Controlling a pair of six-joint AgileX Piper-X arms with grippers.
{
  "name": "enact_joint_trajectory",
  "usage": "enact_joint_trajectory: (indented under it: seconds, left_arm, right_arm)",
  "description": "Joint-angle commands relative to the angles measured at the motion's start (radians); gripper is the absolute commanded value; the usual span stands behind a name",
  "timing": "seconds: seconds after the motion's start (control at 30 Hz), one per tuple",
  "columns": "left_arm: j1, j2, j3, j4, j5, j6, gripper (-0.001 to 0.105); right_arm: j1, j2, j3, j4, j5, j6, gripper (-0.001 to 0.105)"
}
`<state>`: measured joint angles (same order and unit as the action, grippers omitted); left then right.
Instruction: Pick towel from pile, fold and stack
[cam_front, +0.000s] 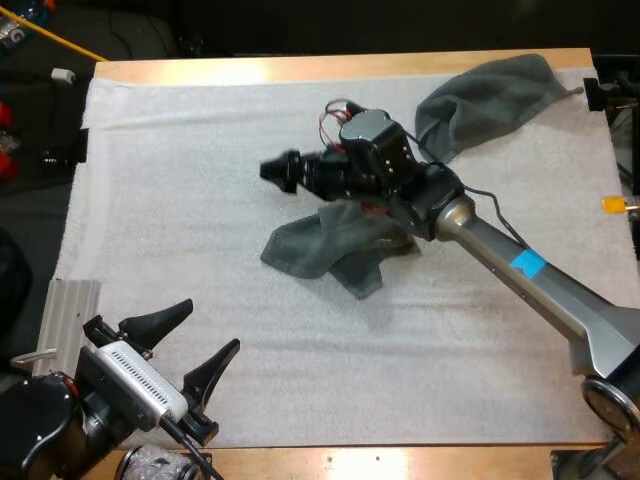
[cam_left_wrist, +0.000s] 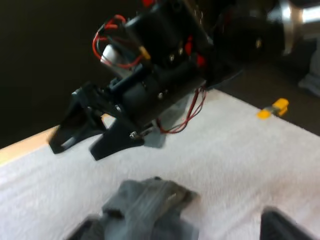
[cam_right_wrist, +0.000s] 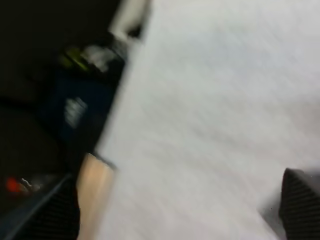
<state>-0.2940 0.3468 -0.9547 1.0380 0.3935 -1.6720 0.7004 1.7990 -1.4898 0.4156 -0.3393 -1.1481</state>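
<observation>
Hanging with right claw (cam_front: 272, 170) spread wide over bare mat (cam_front: 180, 200) beside the crumpled towel (cam_front: 320, 245), left claw (cam_front: 212, 325) wide too, risks pinching mat instead of cloth.

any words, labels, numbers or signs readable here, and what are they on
No readable text here.
Blue patch on the right arm: blank, no writing.
Pale and greenish marks on a dark blue thing beyond the table edge: too blurred to read.
</observation>
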Motion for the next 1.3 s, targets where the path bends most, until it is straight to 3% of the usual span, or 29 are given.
enact_joint_trajectory:
  seconds: [0.0, 0.17, 0.5, 0.73, 0.83, 0.9, 1.0, 1.27]
  left_arm:
    - [-0.005, 0.0, -0.005, 0.019, 0.008, -0.005, 0.06]
    - [-0.005, 0.0, -0.005, 0.057, 0.008, 0.003, 0.06]
    - [-0.005, 0.0, -0.005, 0.063, 0.008, 0.003, 0.06]
    - [-0.005, 0.0, -0.005, 0.077, 0.008, 0.003, 0.06]
    - [-0.005, 0.0, -0.005, 0.094, 0.008, 0.003, 0.06]
    - [-0.005, 0.0, -0.005, 0.103, 0.008, 0.003, 0.06]
    - [-0.005, 0.0, -0.005, 0.106, 0.008, 0.003, 0.06]
    - [-0.005, 0.0, -0.005, 0.11, 0.008, 0.003, 0.06]
  right_arm:
    - [-0.003, -0.026, -0.011, 0.078, 0.002, -0.056, 0.079]
    - [-0.003, -0.069, -0.011, 0.267, 0.065, -0.155, 0.079]
    - [-0.017, -0.117, -0.007, 0.579, 0.332, -0.342, 0.079]
    - [-0.092, -0.114, -0.001, 0.632, 0.33, -0.345, 0.079]
    - [-0.096, -0.114, -0.001, 0.668, 0.277, -0.359, 0.071]
    - [-0.071, -0.114, 0.004, 0.688, 0.233, -0.393, 0.061]
    - [-0.018, -0.113, 0.021, 0.687, 0.254, -0.433, 0.052]
    - [0.089, -0.061, 0.105, 0.676, 0.339, -0.442, 0.052]
